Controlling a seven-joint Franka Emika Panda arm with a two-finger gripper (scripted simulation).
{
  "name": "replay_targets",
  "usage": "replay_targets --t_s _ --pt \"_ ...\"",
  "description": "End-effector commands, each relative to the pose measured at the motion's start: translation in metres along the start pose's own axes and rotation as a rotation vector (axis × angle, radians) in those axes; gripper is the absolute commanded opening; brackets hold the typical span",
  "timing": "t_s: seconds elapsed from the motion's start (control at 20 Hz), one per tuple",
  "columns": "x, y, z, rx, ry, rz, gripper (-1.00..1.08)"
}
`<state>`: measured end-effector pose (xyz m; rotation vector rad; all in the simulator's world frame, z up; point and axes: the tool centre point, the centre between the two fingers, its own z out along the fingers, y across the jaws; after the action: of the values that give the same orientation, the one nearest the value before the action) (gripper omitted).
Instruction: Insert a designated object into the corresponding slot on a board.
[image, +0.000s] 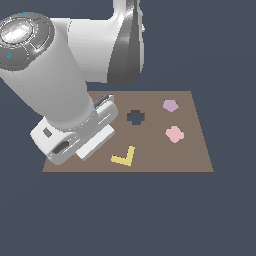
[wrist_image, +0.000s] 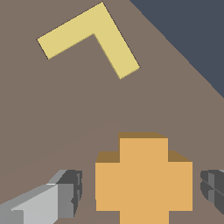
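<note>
While our gripper (wrist_image: 141, 189) brackets the orange cross (wrist_image: 143, 177), nothing is clamped yet.

From the wrist view we see the cross lying flat on the brown board (wrist_image: 65, 113), squarely between our fingertips (wrist_image: 70, 192), which stand wide with a visible gap on each side; two of its arms point at the pads, so we judge that closing straight in should catch it. Just beyond lies the yellow L-shaped piece (wrist_image: 94, 37). Farther off, in the exterior view, the dark cross-shaped slot (image: 135, 117) sits toward that view's right of the wrist, with the lilac piece (image: 170, 105) and pink lumpy piece (image: 174, 134) beyond it.
</note>
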<state>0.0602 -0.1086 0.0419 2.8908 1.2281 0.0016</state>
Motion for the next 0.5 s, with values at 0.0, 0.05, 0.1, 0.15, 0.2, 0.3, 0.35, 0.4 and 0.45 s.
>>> replay_targets --t_s 0.0,0.05,0.1,0.15,0.2,0.3,0.35,0.4,0.45 --pt "0.0000 -0.0003 0.0084 0.001 -0.001 -0.002 1.00" --pt "0.0002 -0.0004 0.0104 0.001 -0.001 -0.003 1.00" --pt "0.0001 -0.0003 0.0116 0.001 -0.001 -0.003 1.00" --pt "0.0000 -0.0002 0.0120 0.001 -0.001 -0.003 1.00" --pt "0.0000 -0.0002 0.0120 0.001 -0.001 -0.003 -1.00" --pt "0.0000 -0.0002 0.0120 0.001 -0.001 -0.003 -1.00" --pt "0.0000 -0.0002 0.0120 0.001 -0.001 -0.003 -1.00" --pt "0.0000 -0.0002 0.0120 0.001 -0.001 -0.003 -1.00" --pt "0.0000 -0.0002 0.0120 0.001 -0.001 -0.003 -1.00"
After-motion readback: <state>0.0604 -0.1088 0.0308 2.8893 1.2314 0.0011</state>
